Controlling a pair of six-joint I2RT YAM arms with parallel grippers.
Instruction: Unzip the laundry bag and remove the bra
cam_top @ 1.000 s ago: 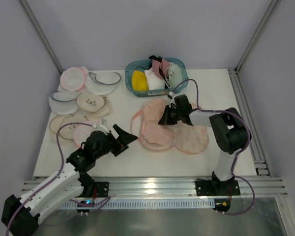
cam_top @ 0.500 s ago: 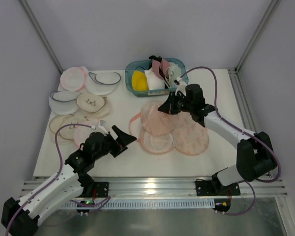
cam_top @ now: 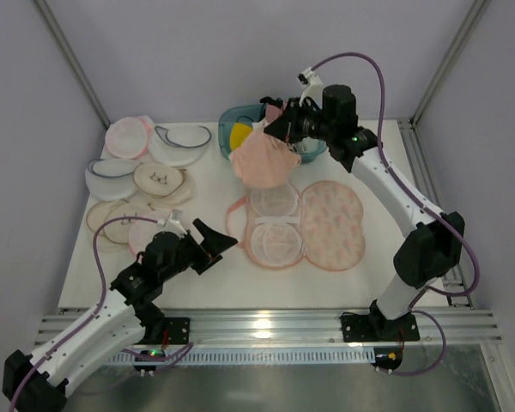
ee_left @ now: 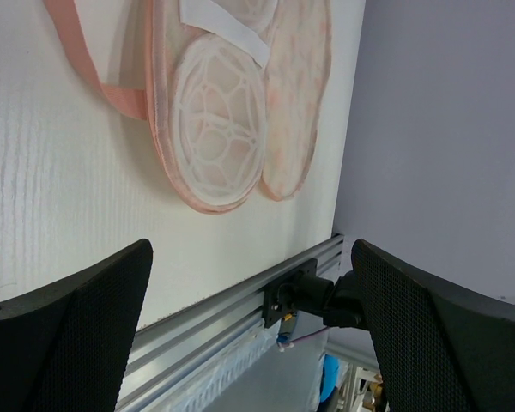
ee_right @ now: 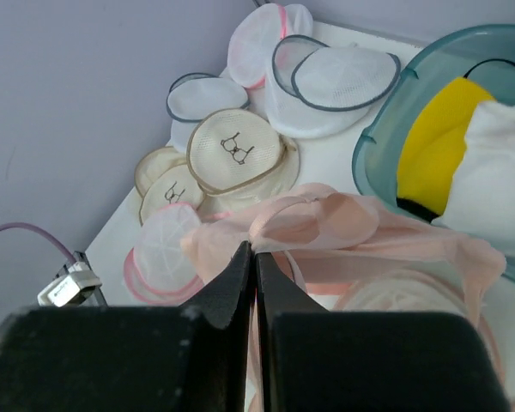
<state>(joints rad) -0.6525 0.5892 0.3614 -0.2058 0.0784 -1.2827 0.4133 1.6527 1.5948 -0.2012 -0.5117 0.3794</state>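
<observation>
The patterned laundry bag (cam_top: 330,225) lies opened flat on the table, its pale inner shells (cam_top: 273,236) showing; it also shows in the left wrist view (ee_left: 219,129). My right gripper (cam_top: 279,130) is shut on the pale pink bra (cam_top: 263,160) and holds it in the air above the bag, by the teal basket. In the right wrist view the jaws are closed on the bra's edge (ee_right: 326,225). My left gripper (cam_top: 215,238) is open and empty, left of the bag, well above the table.
A teal basket (cam_top: 232,116) with yellow and white items stands at the back. Several round mesh pouches (cam_top: 159,180) lie at the left. A metal rail (cam_top: 266,326) runs along the near edge.
My right gripper has risen and moved back toward the basket, lifting the bra out of the bag. The bag's inner shells are now uncovered. The left arm has barely moved.
</observation>
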